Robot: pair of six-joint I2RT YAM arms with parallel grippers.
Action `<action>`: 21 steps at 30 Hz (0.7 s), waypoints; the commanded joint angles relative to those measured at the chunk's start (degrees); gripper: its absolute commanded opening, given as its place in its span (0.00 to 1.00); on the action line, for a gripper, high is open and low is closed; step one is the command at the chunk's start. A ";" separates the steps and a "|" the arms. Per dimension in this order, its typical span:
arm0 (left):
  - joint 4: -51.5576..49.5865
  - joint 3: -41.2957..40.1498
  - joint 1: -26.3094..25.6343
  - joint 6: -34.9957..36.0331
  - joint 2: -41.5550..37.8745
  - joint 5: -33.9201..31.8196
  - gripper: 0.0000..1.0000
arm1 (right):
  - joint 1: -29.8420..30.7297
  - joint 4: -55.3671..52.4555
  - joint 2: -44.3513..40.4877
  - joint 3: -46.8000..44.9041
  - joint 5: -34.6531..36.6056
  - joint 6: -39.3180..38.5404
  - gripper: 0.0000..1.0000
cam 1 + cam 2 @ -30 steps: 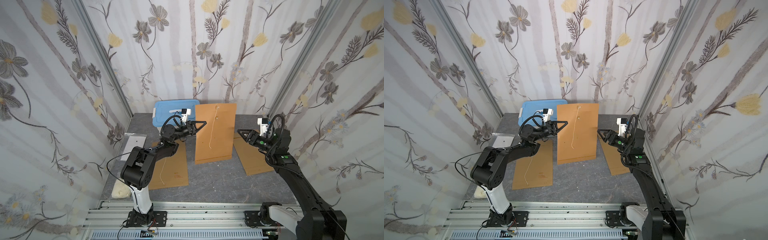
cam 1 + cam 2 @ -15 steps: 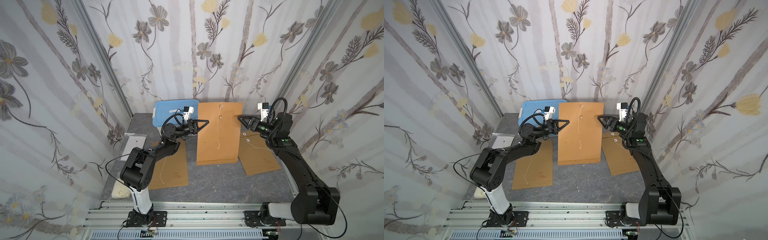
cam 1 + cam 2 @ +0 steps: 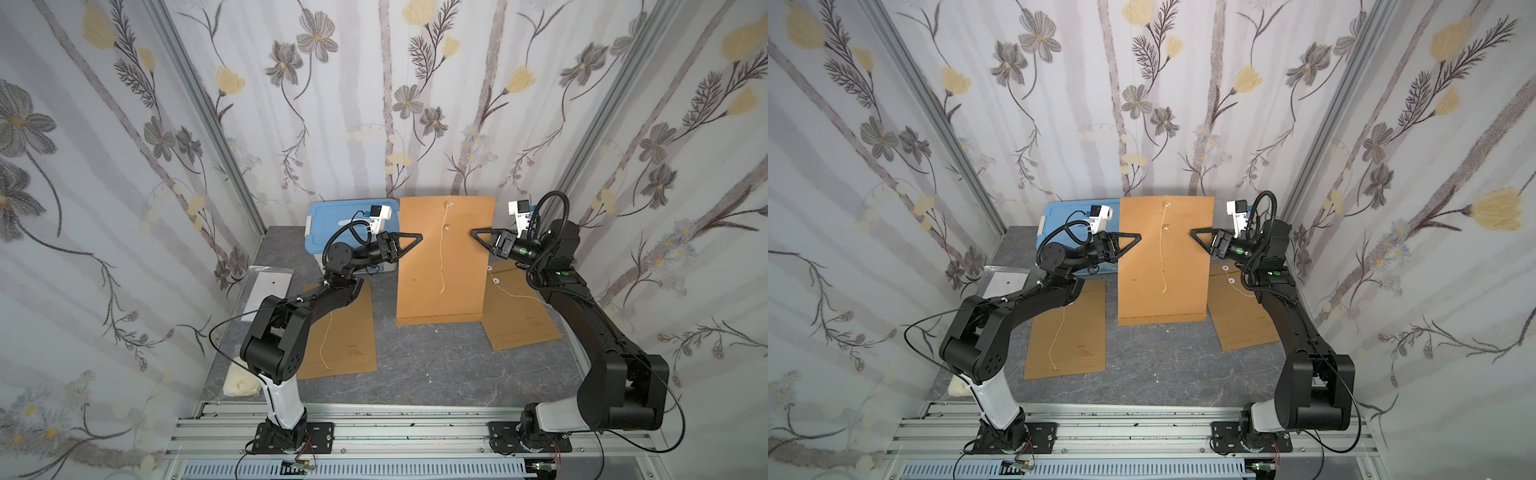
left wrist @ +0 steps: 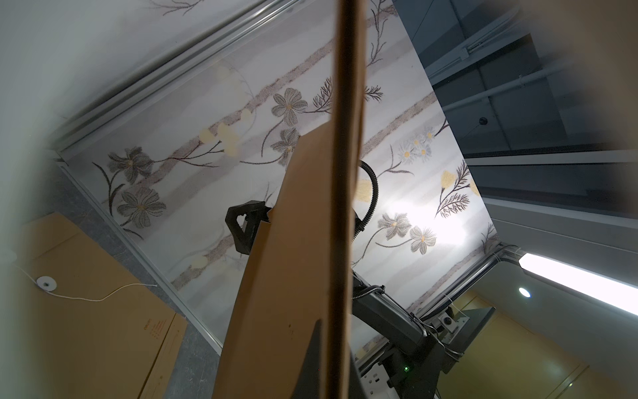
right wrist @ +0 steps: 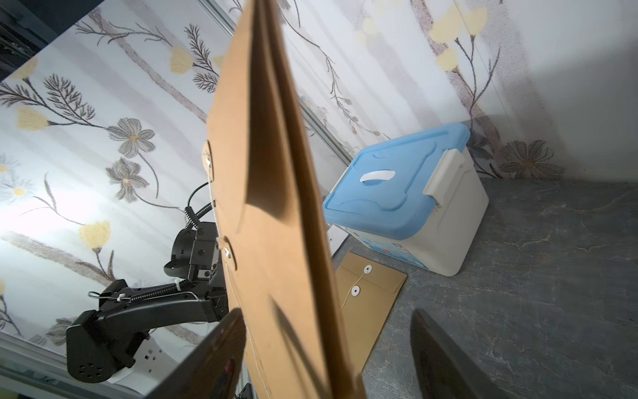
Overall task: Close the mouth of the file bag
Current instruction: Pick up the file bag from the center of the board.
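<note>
1. In both top views the file bag point(image 3: 444, 266) stands upright in the middle of the table point(image 3: 436, 365), its face towards the near side. Whether its lower edge touches the table I cannot tell. The left gripper point(image 3: 417, 237) is pinched on the bag's left edge, high up. That grip likely keeps the sheet hanging flat with the closure in reach. The right gripper point(image 3: 473, 230) reaches the right edge at the same height, probably to steady that side. The string point(image 3: 443, 257) hangs loose below the two discs point(image 3: 447, 227), so the mouth is not yet tied. Two spare envelopes point(image 3: 345, 332) lie flat to left and right, and a blue-lidded box point(image 3: 340, 216) sits far left.

2. In the left wrist view the bag point(image 4: 341, 207) runs edge-on through the middle, as expected when the jaws are pressed together on it. One of the right gripper's fingers point(image 4: 241, 224) shows beyond the bag.

3. In the right wrist view the fingers point(image 5: 214, 355) are spread wide, with the bag's edge point(image 5: 276, 224) between them, close to one and well apart from the other. It grips nothing. The flap point(image 5: 234, 114) stands slightly off the body.
</note>
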 commanded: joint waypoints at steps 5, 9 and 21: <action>2.88 2.09 0.05 -2.43 1.52 0.60 0.00 | 0.05 3.92 0.02 -0.97 -2.34 2.40 0.58; 2.44 2.89 0.05 -2.43 2.30 0.66 0.00 | 0.05 3.71 0.05 -1.49 -3.20 2.41 0.35; -19.47 1.73 0.02 15.18 -3.87 1.03 0.40 | 0.05 2.73 -3.12 -2.91 -2.80 2.35 0.00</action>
